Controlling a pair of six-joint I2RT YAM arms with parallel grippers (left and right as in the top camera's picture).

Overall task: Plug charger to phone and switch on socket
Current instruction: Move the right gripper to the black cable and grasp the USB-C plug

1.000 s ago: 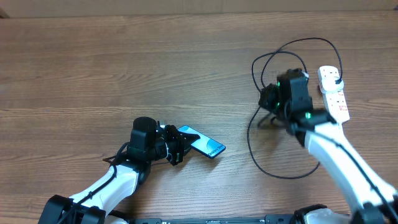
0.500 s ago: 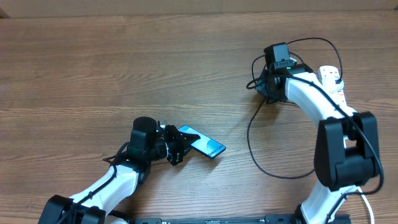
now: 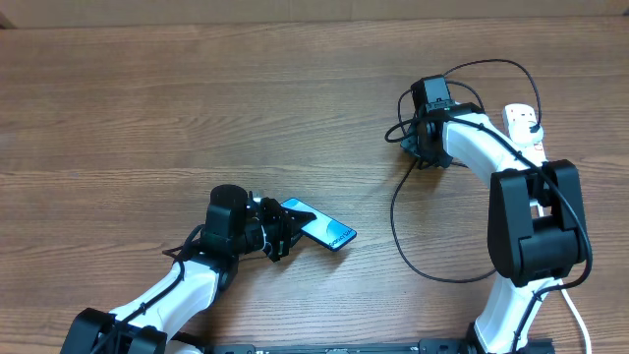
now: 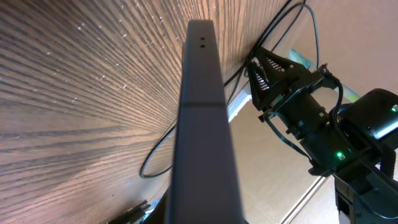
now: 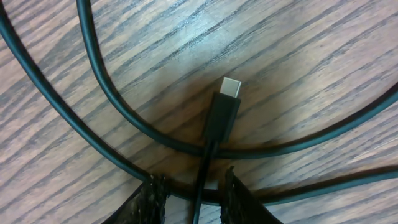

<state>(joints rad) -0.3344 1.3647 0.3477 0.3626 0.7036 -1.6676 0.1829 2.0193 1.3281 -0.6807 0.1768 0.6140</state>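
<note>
Brown wood-grain table (image 3: 147, 98) fills every view, with a pale tan band along its far edge.

The right gripper's (image 5: 194, 186) black fingers (image 5: 152, 196) stand partly spread on either side of the charger's thin black cable, not visibly squeezing it. Just beyond the fingertips lies the connector (image 5: 225, 115), a short black body with a small silver tip, flat on the wood and crossed by another run of the same cable. From above, the right gripper (image 3: 413, 147) sits at the far right of the table, among the charger's (image 3: 393, 216) loops, which trail toward the near edge and arc back to the socket (image 3: 531, 147), a white strip with red marks just beside the arm.

The left gripper (image 3: 285, 231) is pressed together on one end of the phone (image 3: 324, 231), holding it low over the near middle of the table, its blue-teal screen lit. In the left wrist view the phone (image 4: 199, 124) shows only its dark edge.

A thick white cord (image 3: 575, 324) leaves at the near right corner.

Compared with a second ago, the right arm has folded, its elbow now toward the near edge, and its gripper has shifted slightly left and farther away. The phone and left gripper have not moved.
</note>
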